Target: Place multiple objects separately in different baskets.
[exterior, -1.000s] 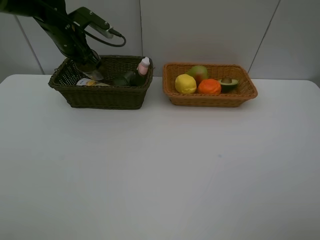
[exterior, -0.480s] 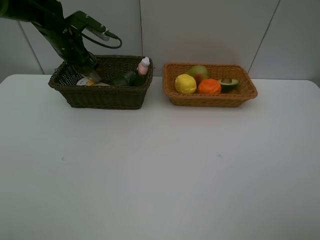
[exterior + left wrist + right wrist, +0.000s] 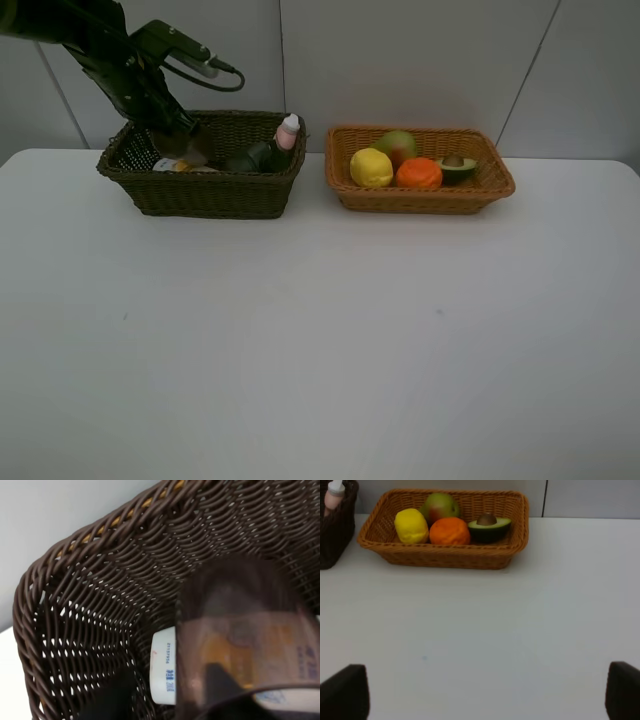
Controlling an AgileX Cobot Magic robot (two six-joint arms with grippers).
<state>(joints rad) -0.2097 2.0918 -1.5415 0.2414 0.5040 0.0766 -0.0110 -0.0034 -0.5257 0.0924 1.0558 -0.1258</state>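
Observation:
My left gripper [image 3: 186,146] reaches down into the dark brown-green basket [image 3: 205,197]. In the left wrist view its fingers stand apart, with the wall of the translucent pinkish cup [image 3: 240,645] between them and one finger clear of that wall. Beneath the cup lies the white bottle [image 3: 164,667]. The pink bottle [image 3: 288,131] and the dark green pump bottle [image 3: 255,157] lean at the basket's right end. The light orange-tan basket [image 3: 420,202] holds the lemon [image 3: 371,167], orange [image 3: 419,173], pear [image 3: 397,146] and avocado half [image 3: 457,168]. My right gripper [image 3: 482,695] stands open over bare table.
The white table [image 3: 320,340] spreads in front of both baskets. A pale panelled wall [image 3: 420,60] stands close behind them. The right wrist view shows the tan basket [image 3: 445,557] ahead and the pink bottle [image 3: 333,495] at its edge.
My left arm has stayed almost in place over the dark basket. Its fingers have parted from the cup's wall. The right arm has not moved.

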